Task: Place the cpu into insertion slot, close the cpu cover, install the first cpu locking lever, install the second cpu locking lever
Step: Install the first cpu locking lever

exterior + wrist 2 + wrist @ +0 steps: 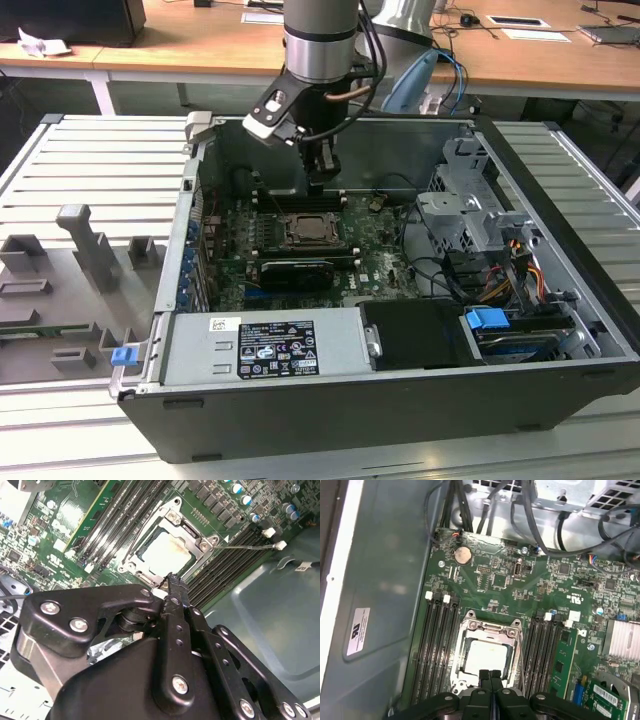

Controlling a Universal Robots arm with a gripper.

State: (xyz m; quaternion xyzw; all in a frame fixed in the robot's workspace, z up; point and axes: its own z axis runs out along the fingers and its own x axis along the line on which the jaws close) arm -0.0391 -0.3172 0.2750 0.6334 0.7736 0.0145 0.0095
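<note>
Silvery cpu [487, 656] is seated under the lowered cpu cover [492, 626]; locking is judged outstanding, with the empty gripper [490, 674] closed at the cover's edge.

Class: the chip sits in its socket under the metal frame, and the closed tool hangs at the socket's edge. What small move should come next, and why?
Probably a slight, slow descent. The cpu lies seated under the cpu cover, which looks folded down. The shut tool hovers at one edge of that cover, and contact cannot be confirmed.
</note>
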